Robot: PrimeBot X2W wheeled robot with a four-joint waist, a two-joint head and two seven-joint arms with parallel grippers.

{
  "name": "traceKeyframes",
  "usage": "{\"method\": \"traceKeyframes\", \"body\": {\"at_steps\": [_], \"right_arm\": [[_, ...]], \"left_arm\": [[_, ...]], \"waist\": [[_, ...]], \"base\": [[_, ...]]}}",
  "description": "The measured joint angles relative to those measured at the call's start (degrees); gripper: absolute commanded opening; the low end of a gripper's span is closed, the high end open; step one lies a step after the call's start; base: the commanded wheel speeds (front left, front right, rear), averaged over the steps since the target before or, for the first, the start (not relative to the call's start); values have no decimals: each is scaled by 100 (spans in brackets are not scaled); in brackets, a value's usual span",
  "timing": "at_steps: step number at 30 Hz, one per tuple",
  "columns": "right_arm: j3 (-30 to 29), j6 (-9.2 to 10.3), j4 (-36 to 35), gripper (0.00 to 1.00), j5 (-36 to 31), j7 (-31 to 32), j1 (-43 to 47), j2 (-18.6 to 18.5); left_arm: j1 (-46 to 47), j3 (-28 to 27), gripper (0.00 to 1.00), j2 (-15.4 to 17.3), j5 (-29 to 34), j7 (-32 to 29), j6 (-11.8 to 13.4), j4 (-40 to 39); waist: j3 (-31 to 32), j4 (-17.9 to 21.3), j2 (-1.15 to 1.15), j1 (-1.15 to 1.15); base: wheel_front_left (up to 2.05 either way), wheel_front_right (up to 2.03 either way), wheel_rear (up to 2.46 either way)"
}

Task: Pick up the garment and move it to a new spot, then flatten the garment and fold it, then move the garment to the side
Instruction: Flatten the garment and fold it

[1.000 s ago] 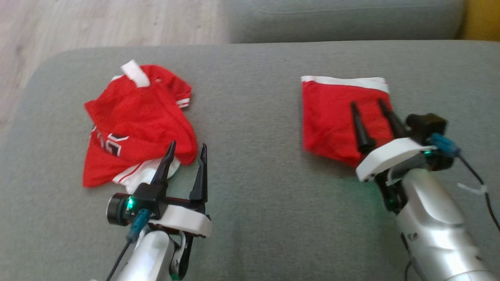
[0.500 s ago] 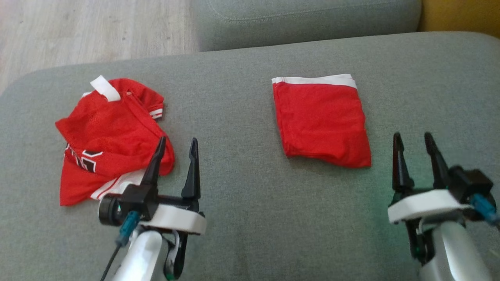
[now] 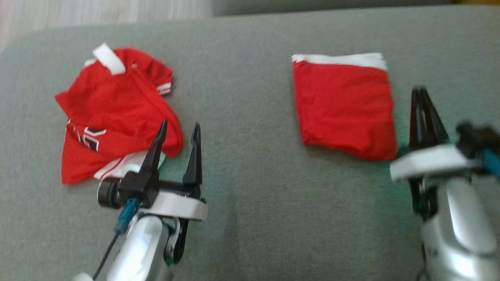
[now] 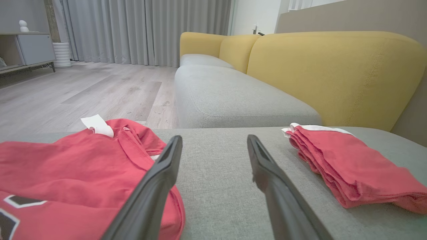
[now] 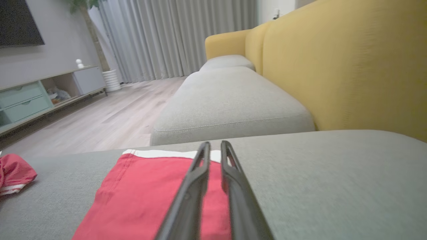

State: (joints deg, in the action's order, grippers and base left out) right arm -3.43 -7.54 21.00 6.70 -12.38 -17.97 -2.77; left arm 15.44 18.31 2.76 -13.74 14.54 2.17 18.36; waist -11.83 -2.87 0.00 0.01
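left pincer (image 3: 179,125) spread, empty | right pincer (image 3: 420,91) pressed together, empty | crumpled jersey (image 3: 117,101): lettering (image 3: 89,139), white label (image 3: 108,58) unreadable

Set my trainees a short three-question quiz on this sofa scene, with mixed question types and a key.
1. True or false: on the grey fabric sofa cushion, the crumpled red jersey with a white tab lies on the robot's left of the folded red cloth with a white band.
2. Compare the left end effector and the right end effector. Which has its fingers spread wide? A. the left; B. the right; C. both.
3. Fill in: the padded sofa backrest behind the cushion is ____ in colour.

Key: 1 true; 2 A; 3 yellow.
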Motion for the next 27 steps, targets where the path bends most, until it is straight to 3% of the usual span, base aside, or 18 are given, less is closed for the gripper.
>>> {"method": "traceKeyframes", "body": {"at_steps": [11, 15, 19, 27], "right_arm": [[-298, 0, 1777, 0, -716, 431, -1920, -24], [-464, 0, 2575, 0, -1315, 290, -2252, -54], [-478, 0, 2958, 0, -1448, -41, -2462, -101], [1096, 0, 3274, 0, -265, -192, -2516, -127]], "left_arm": [[542, 398, 100, -16, -168, 0, 35, -36], [630, 445, 100, -19, -191, 0, 42, -31], [662, 467, 100, -19, -191, 0, 87, -9], [649, 472, 100, -25, -248, 0, 137, 7]], "waist": [[-889, -574, 0, 1], [-1049, -778, 0, 1], [-1024, -864, 0, 0], [-774, -837, 0, -1]], "base": [[0, 0, 0], [0, 0, 0], [0, 0, 0], [0, 0, 0]]}}
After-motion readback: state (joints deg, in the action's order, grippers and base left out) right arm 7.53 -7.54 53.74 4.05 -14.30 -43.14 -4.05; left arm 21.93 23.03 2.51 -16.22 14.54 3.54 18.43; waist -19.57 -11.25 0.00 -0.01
